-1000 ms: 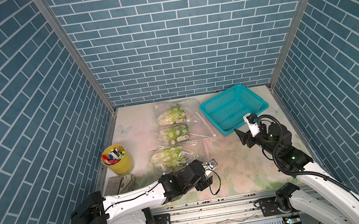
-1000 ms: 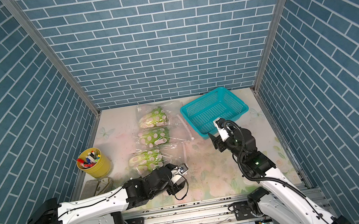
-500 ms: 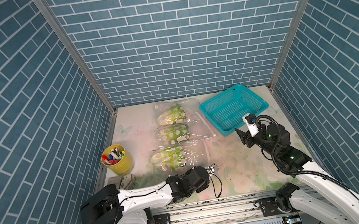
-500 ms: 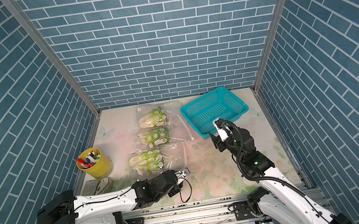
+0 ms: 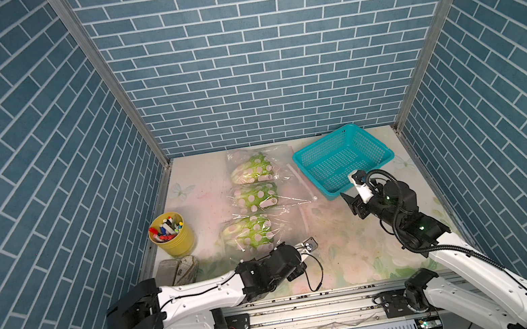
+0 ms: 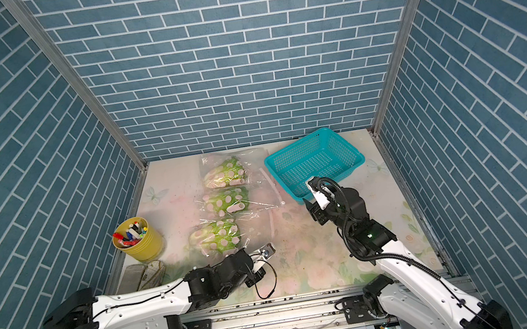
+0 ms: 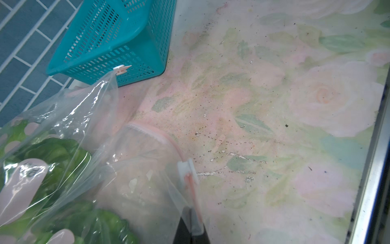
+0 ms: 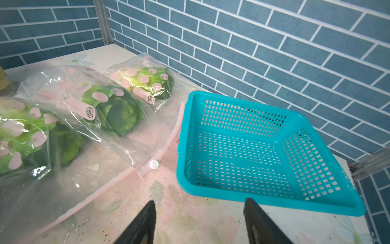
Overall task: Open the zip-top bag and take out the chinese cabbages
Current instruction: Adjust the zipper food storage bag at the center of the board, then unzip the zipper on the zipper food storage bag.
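Note:
Three clear zip-top bags with pink dots lie in a row, each holding one of the chinese cabbages: far (image 5: 257, 169), middle (image 5: 256, 196), near (image 5: 251, 232). In the left wrist view my left gripper (image 7: 191, 221) is shut on the pink zip strip of the near bag (image 7: 137, 169), just behind its white slider (image 7: 186, 169). In both top views its tips are hidden under the wrist. My right gripper (image 5: 349, 205) hovers open and holds nothing, in front of the teal basket (image 5: 310, 176). In the right wrist view the gripper (image 8: 199, 202) faces the middle bag's slider (image 8: 154, 163).
A yellow cup of markers (image 5: 172, 237) stands at the left wall, with a grey pad (image 5: 178, 270) in front of it. The teal basket (image 8: 181, 135) holds nothing. The metal front rail (image 7: 371, 169) runs close to the left gripper.
The left gripper has closed on the near bag's zip strip. The right arm has hardly moved.

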`<state>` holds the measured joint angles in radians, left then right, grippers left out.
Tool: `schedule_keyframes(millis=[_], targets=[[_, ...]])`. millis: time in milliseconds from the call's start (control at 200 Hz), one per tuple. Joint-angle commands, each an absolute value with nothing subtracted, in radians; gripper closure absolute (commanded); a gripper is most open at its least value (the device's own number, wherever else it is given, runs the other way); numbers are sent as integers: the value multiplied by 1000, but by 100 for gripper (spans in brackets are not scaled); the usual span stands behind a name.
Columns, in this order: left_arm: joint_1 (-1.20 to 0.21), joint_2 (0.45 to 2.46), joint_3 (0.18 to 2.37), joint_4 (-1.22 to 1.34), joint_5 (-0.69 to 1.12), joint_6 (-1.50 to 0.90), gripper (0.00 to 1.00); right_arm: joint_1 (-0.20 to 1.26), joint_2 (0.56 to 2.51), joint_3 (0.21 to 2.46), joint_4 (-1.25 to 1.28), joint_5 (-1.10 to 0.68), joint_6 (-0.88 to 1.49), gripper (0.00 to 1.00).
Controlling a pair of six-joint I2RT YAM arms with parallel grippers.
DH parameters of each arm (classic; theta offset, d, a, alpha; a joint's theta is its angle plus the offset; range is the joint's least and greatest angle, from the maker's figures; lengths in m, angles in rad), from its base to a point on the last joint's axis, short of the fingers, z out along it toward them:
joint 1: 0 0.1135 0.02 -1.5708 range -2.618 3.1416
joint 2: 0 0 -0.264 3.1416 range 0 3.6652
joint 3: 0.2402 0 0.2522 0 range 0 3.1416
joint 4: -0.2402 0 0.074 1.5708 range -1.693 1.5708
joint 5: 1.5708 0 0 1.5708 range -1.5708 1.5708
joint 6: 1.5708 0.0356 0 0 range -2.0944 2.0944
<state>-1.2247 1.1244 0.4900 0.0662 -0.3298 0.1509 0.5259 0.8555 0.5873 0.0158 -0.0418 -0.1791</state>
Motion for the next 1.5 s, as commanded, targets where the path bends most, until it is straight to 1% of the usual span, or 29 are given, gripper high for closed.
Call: schedule_keyframes(millis=[0, 105, 150, 230, 300, 390, 470, 585, 685, 760, 930, 1090, 1215, 1260, 1360, 1495], targets=[[-1228, 976, 424, 28, -368, 144, 100, 546, 907, 606, 59, -184, -274, 28], [-1226, 785, 366, -44, -395, 139, 100, 593, 992, 615, 133, -313, -342, 27], [-1226, 710, 344, -49, -418, 132, 100, 631, 1035, 633, 144, -343, -371, 27], [-1225, 602, 312, -47, -443, 132, 100, 703, 1107, 674, 142, -395, -422, 31], [-1226, 561, 309, -60, -473, 132, 100, 746, 1156, 704, 137, -465, -426, 34], [-1225, 560, 317, -81, -497, 128, 100, 798, 1191, 729, 129, -514, -428, 43], [-1225, 591, 331, -94, -497, 120, 100, 847, 1205, 750, 113, -514, -441, 44], [-1226, 632, 347, -102, -494, 117, 100, 915, 1210, 778, 89, -496, -469, 40], [-1226, 632, 345, -97, -497, 118, 100, 965, 1217, 785, 91, -455, -484, 30], [-1226, 614, 338, -94, -497, 118, 100, 988, 1230, 772, 109, -445, -482, 30], [-1226, 570, 329, -100, -500, 114, 100, 1020, 1276, 762, 156, -453, -463, 38], [-1226, 553, 327, -109, -504, 103, 100, 1032, 1318, 753, 223, -451, -471, 40], [-1226, 558, 328, -107, -503, 100, 100, 1039, 1340, 765, 246, -462, -467, 49], [-1225, 561, 329, -107, -503, 100, 100, 1041, 1343, 765, 251, -463, -468, 54], [-1226, 568, 331, -107, -503, 98, 100, 1044, 1344, 763, 255, -464, -466, 55], [-1226, 569, 331, -109, -500, 94, 100, 1049, 1341, 754, 261, -463, -455, 62]])
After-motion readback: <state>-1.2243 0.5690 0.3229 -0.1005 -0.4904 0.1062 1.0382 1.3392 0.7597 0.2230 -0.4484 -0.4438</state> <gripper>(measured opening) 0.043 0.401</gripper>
